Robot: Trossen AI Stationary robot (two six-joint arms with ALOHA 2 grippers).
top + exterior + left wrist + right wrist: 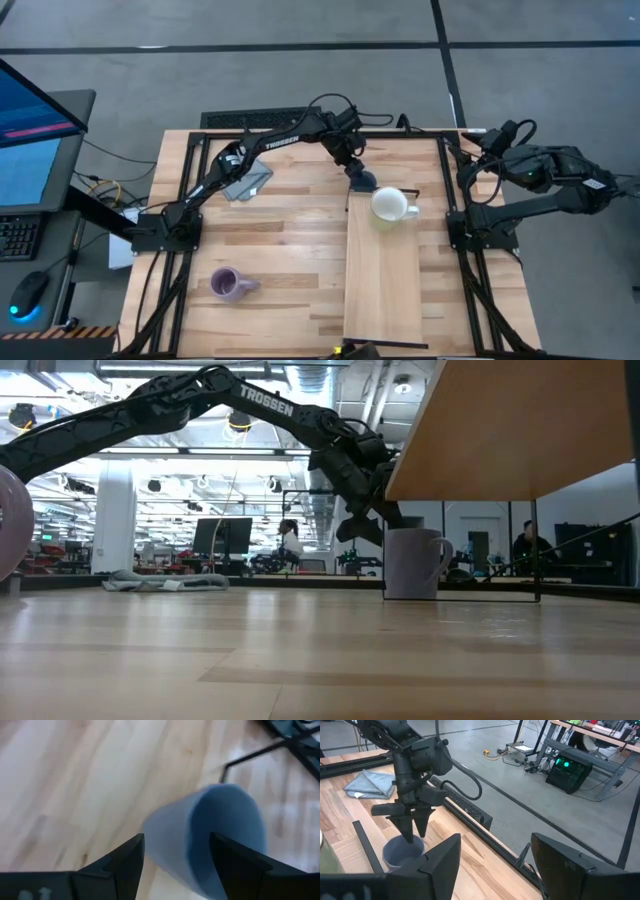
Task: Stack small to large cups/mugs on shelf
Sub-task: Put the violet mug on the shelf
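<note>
From above, the left gripper (pixel 357 172) is reached across to the far end of the shelf (pixel 383 300), its fingers part open astride the rim of the blue mug (pixel 362 181), which sits right at that end beside the thin dark frame. The white mug (pixel 390 205) stands on the shelf just beside it, handle toward the right arm. The purple mug (pixel 230 284) lies on the tabletop (pixel 280 250) well apart, on the left side, and a grey cloth (pixel 248 182) rests near the left arm. The right gripper (pixel 478 150) is drawn back at the table's right edge. At table height, the blue mug (pixel 412 563) stands by the far end of the raised plank, with the left arm coming down behind it. The left wrist view shows the blue mug (pixel 212 840) with one finger (pixel 235 865) inside its rim. The right wrist view shows its own fingers (pixel 445 865) spread, holding nothing, and the left gripper (pixel 413 827) open over the blue mug (pixel 400 852).
</note>
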